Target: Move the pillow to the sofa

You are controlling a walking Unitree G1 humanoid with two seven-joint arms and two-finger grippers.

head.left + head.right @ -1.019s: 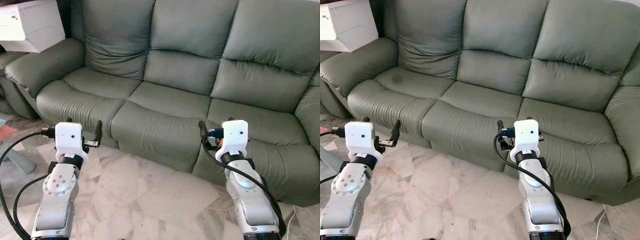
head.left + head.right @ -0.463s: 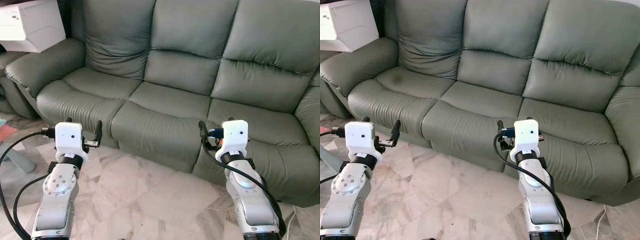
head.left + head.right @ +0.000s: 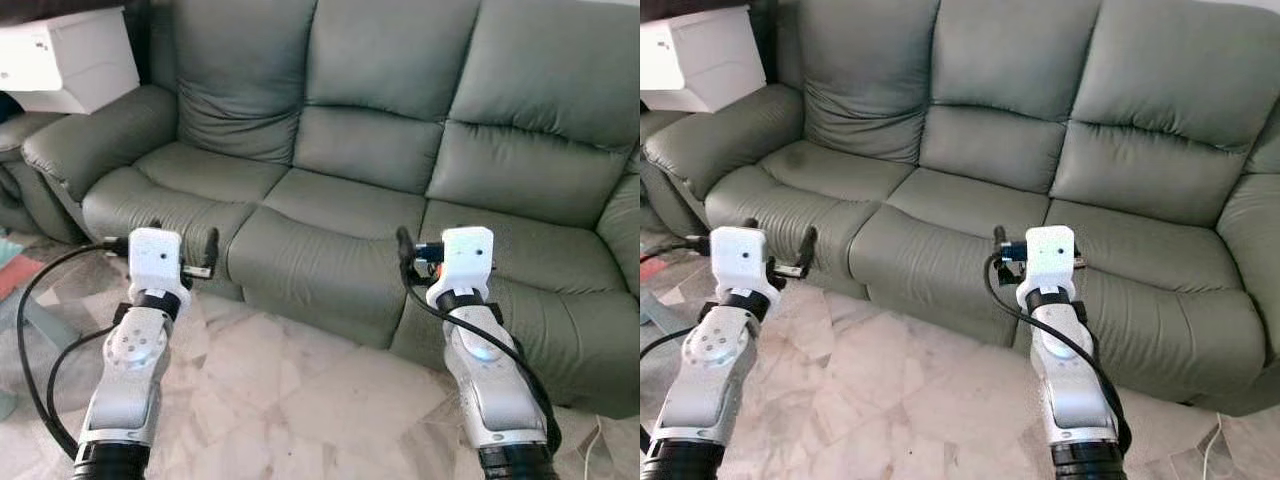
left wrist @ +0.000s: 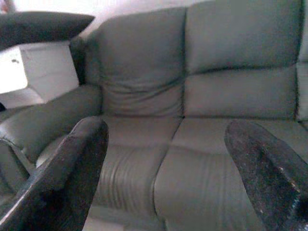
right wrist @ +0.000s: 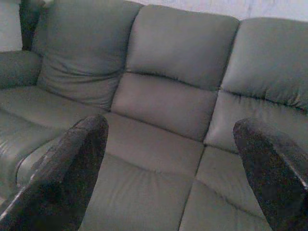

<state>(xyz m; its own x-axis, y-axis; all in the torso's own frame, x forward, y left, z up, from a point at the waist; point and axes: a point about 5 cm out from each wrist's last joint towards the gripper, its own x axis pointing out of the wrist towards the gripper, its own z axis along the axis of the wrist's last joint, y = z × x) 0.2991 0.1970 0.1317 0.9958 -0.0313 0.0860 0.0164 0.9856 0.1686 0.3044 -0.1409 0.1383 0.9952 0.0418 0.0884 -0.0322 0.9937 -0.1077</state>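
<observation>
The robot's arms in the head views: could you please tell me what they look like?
Both are silver metal arms with round joints, each topped by a white boxy wrist housing. Looping black cables run alongside them. The left tool and the right tool each carry two long black fingers, whose matte, scuffed pads show in the wrist views.

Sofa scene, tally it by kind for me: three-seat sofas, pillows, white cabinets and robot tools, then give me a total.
Three-seat sofa: 1
Pillow, dark, lying on top of the cabinet: 1
White cabinet: 1
Tools, left tool and right tool, both open: 2
Total: 5
</observation>
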